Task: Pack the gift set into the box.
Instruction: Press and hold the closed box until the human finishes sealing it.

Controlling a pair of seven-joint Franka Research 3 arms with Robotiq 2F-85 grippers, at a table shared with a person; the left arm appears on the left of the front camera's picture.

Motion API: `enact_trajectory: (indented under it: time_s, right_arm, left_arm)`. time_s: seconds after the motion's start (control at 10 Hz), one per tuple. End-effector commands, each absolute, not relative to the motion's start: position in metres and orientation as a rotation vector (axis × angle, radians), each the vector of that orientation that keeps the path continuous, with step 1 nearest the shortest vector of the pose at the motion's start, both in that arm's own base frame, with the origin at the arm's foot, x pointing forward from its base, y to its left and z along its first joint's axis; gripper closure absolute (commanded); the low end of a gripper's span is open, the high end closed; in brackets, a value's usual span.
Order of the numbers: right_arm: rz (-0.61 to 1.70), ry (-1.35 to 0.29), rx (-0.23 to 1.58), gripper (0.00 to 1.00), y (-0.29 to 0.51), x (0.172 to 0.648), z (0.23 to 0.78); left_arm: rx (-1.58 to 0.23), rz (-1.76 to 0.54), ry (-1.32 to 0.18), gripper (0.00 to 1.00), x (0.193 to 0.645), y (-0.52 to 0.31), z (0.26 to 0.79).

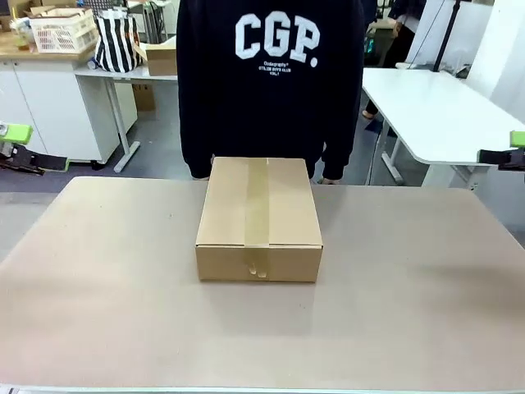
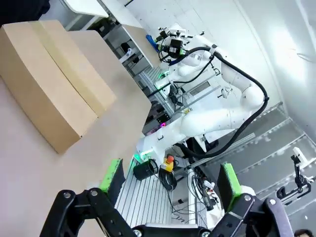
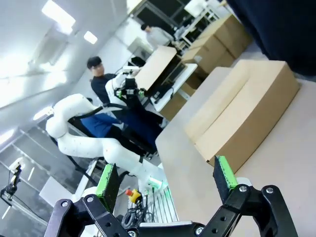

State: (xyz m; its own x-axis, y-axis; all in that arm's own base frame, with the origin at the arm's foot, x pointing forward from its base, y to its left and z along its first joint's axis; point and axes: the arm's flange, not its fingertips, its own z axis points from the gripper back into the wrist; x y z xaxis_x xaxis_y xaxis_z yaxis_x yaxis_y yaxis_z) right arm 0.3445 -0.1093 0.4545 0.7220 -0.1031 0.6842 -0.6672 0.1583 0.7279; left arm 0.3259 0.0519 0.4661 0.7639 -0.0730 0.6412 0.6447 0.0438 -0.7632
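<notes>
Front camera faces across the box (image 1: 258, 215); both wrist cameras share it.

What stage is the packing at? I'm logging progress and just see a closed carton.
Done, apparently: the box sits mid-table with flaps shut and a tape strip along its seam. In hand: nothing; the left gripper and right gripper are open and apart from it. Whether the gift set is inside can't be seen.
</notes>
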Motion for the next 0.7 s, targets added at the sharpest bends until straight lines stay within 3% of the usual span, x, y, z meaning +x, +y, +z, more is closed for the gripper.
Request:
enact_trajectory:
  time_s: [0.0,0.6]
  right_arm:
    - [0.46,-0.76,1.346,0.0,-0.1165,0.3312,0.4634]
    - [0.46,-0.76,1.346,0.0,-0.1165,0.3312,0.4634]
  left_arm:
    - [-1.422,-0.614,-0.469,0.0,0.3237,0.0422,0.4698]
    - [-1.422,-0.614,-0.469,0.0,0.3237,0.0422,0.4698]
